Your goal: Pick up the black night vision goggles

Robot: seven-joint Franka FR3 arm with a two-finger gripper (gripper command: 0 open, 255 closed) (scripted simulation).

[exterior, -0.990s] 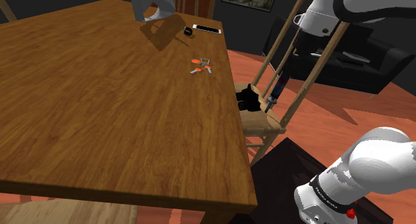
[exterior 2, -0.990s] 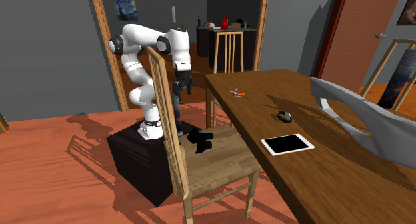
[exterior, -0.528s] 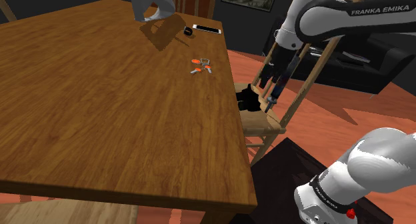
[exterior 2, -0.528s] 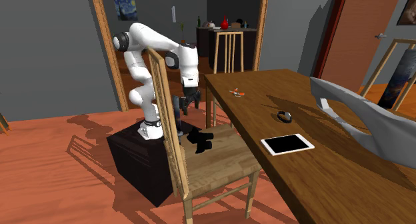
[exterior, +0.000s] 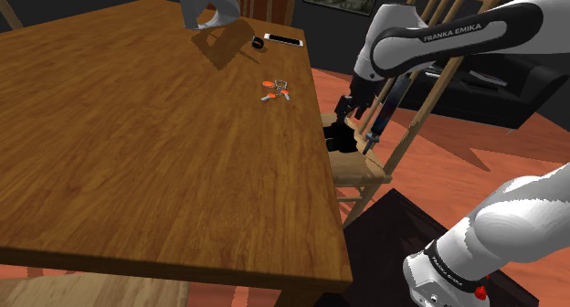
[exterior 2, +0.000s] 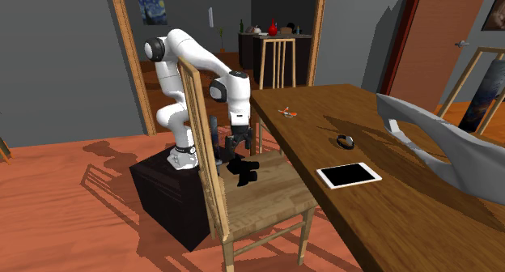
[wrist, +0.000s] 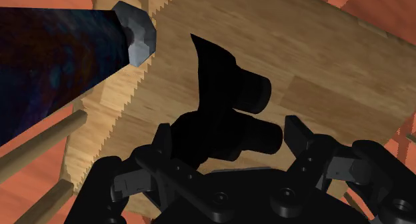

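From the shoulder view, the goggles (exterior: 339, 139) lie black on the wooden chair seat (exterior: 364, 166) tucked beside the table (exterior: 137, 122), and the gripper (exterior: 347, 122) hangs just above them. The second exterior view puts the gripper (exterior 2: 233, 154) low over the goggles (exterior 2: 245, 170) at the seat's far end. In the wrist view the fingers (wrist: 163, 141) stand wide apart, the goggles (wrist: 227, 109) between them.
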